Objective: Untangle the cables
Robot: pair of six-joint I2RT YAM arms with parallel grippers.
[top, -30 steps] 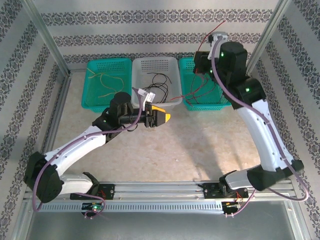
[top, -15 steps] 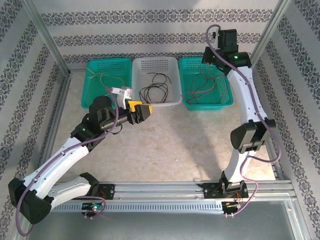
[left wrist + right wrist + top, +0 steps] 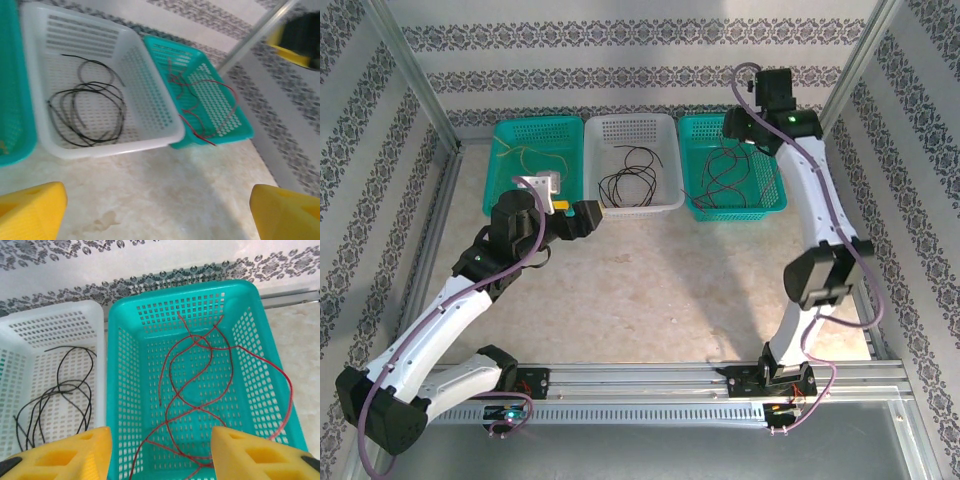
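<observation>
Cables apart, one colour to a basket. Black cable in loose overlapping loops on the floor of the white basket, middle of three in a row at the far edge of the table. Red cable in the right basket, crossing itself several times; one long loop reaching out to the right side, one end close to the near rim. White basket and right basket with rims just beside each other. Left basket with what looks like a thin yellow cable inside, too faint from above to trace. Left claw released, pads spread wide with nothing between; hangs over bare table just in front of the white basket, tilted toward the black cable and the red cable, touching neither. Left arm reaching in from the near left corner, bent at the elbow. Right claw released too, pads apart, nothing gripped; hovers above the right basket, facing down at a slant onto the red cable, clear of it. Right arm standing tall along the right side of the table, folded at the elbow, wrist over the far part of the right basket. Patterned wall close behind the row of baskets.
</observation>
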